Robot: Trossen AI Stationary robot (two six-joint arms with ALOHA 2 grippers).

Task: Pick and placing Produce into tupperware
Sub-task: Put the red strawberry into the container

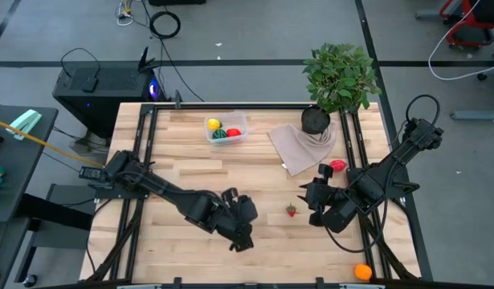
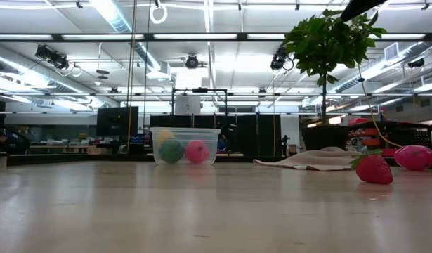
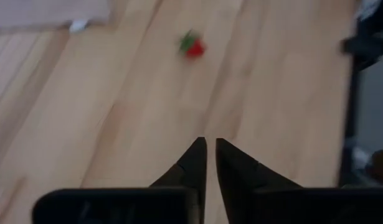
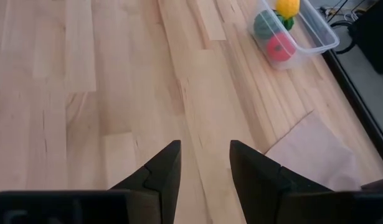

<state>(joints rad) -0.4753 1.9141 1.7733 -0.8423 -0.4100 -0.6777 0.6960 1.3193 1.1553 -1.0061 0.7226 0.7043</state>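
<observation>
- The left gripper (image 1: 241,227) hangs over the bare surface (image 1: 182,172) with its jaws nearly pressed together and nothing between them, so it carries no produce
- The strawberry (image 1: 291,210) lies loose ahead of those jaws and a little off their line, well apart from them; it looks like the likely next pick, which would call for the jaws to spread first
- The right gripper (image 1: 312,198) waits just beyond the strawberry, jaws spread and empty, pointed toward the tupperware (image 1: 226,128)
- The tupperware sits near the surface's far edge, away from both sets of jaws, already holding a yellow piece (image 1: 214,124), a green ball (image 1: 219,134) and a red piece (image 1: 234,132)
- A red piece by the cloth (image 1: 337,166) and an orange piece (image 1: 362,272) at the surface's edge lie outside it; the blurred left wrist view leaves the strawberry's tilt unclear
</observation>
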